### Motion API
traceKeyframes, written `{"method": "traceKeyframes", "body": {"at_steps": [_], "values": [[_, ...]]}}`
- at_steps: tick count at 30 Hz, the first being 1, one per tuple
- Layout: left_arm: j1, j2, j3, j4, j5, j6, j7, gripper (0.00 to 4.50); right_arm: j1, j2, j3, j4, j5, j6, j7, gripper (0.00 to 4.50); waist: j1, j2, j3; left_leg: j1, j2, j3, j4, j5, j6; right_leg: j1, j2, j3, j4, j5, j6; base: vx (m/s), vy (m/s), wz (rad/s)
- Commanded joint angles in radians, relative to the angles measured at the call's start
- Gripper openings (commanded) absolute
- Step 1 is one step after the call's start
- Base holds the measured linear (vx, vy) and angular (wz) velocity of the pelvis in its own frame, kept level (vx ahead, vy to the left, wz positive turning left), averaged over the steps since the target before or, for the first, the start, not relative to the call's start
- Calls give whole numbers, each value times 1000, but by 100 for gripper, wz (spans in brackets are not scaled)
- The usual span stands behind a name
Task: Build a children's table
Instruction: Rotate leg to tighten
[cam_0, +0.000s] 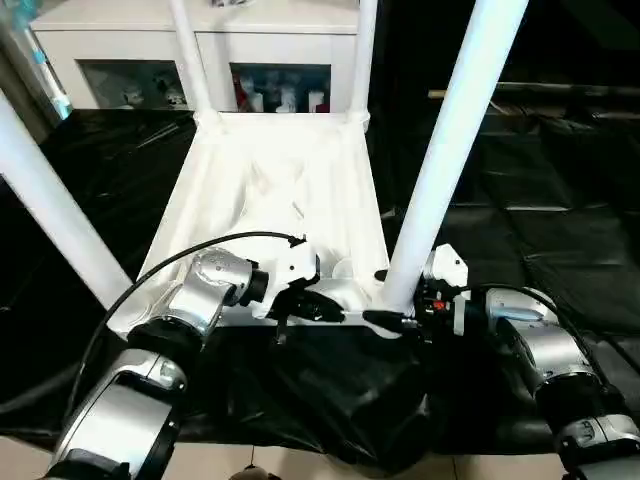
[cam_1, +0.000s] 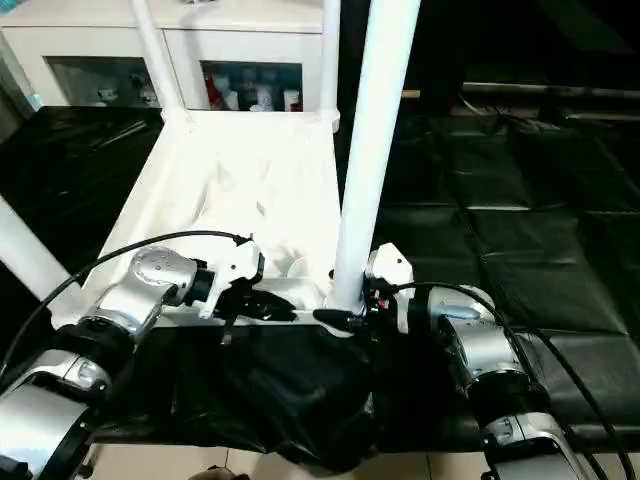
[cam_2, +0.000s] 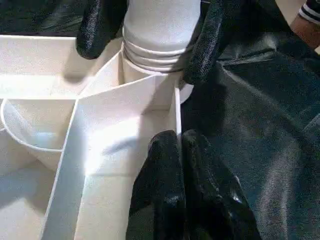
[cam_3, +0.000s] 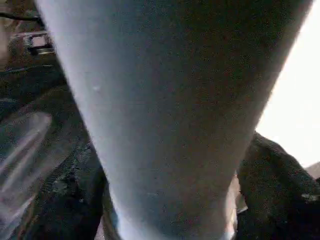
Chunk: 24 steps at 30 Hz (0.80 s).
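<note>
black mat (cam_0: 560, 240), upturned tabletop (cam_0: 280, 190), legs (cam_0: 455, 140)

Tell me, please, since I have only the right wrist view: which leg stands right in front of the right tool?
Observer: It is the near-right leg, standing at the near-right corner of the upturned tabletop.
Operator: Is it in its socket?
Observer: Its foot sits in the corner socket, with a few ridged rings showing above the socket.
Operator: Where is the left tool?
Observer: The left tool is shut, at the tabletop's near rim beside that corner.
</note>
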Motion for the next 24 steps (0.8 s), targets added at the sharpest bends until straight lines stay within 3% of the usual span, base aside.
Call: {"method": "traceKeyframes", "body": {"at_steps": [1, 5, 9, 10, 13, 14, 16, 17, 18, 19, 20, 22, 24], "values": [[13, -3, -21, -30, -14, 1, -63, 0, 12, -18, 5, -4, 5, 4, 4, 326, -1, -16, -73, 19, 76, -34, -55, -66, 129, 50, -88, 51, -43, 0, -281, 0, 0, 0], [16, -6, -20, -39, -17, 10, -52, 0, 14, -10, -4, -5, 14, 10, 2, 285, -2, -15, -69, 19, 76, -33, -55, -84, 132, 47, -87, 49, -47, -30, -279, 0, 0, 0], [4, -25, -13, -12, 5, 17, 33, 0, 15, 13, -27, 6, 15, 37, -65, 278, -2, -14, -67, 20, 76, -33, -57, -97, 120, 45, -86, 50, -51, -56, -274, 0, 0, 0], [-19, -54, 1, 39, 28, 20, 149, 0, 2, 37, -39, 60, -27, 42, -190, 277, -6, -14, -66, 20, 75, -33, -57, -111, 109, 43, -84, 50, -52, -79, -270, 0, 0, 0], [-41, -85, 14, 79, 40, 28, 243, 0, -11, 62, -50, 109, -61, 49, -318, 276, -13, -17, -58, 24, 69, -36, -63, -185, 59, 40, -89, 51, -71, -213, -246, 0, 0, 0], [-59, -116, 18, 104, 53, 38, 324, 0, -23, 97, -76, 141, -62, 71, -439, 276, -18, -16, -52, 31, 69, -39, -67, -242, 27, 36, -91, 53, -85, -336, -213, 0, 0, 0], [-72, -142, 23, 120, 56, 51, 373, 0, -31, 123, -92, 156, -61, 86, -520, 275, -28, -17, -49, 30, 68, -46, -73, -280, 3, 39, -91, 52, -91, -413, -183, 0, 0, 0], [-90, -175, 31, 141, 58, 67, 439, 0, -41, 153, -101, 172, -70, 96, -615, 275, -37, -18, -48, 34, 68, -47, -76, -300, -7, 34, -90, 52, -95, -430, -177, 0, 0, 0], [-98, -189, 34, 151, 60, 74, 468, 0, -46, 166, -102, 179, -77, 97, -652, 275, -39, -11, -46, 38, 67, -48, -76, -319, -10, 31, -90, 52, -99, -446, -176, 0, 0, 0], [-98, -189, 34, 151, 60, 74, 468, 0, -46, 166, -102, 179, -77, 97, -652, 275, -45, -14, -45, 39, 65, -47, -75, -334, -14, 29, -88, 52, -102, -461, -171, 0, 0, 0], [-121, -225, 40, 181, 63, 84, 546, 0, -62, 205, -102, 196, -99, 101, -745, 275, -47, -5, -48, 39, 63, -50, -75, -330, -12, 30, -91, 55, -102, -454, -168, 0, 0, 0], [-137, -254, 41, 201, 71, 87, 601, 0, -77, 247, -95, 206, -119, 105, -813, 275, -55, -12, -50, 38, 63, -49, -76, -322, -11, 32, -86, 54, -100, -412, -177, 0, 0, 0], [-143, -270, 39, 210, 80, 81, 627, 0, -84, 272, -82, 210, -134, 107, -842, 275, -54, -9, -55, 37, 63, -47, -75, -298, 3, 36, -86, 55, -97, -353, -187, 0, 0, 0]]}}
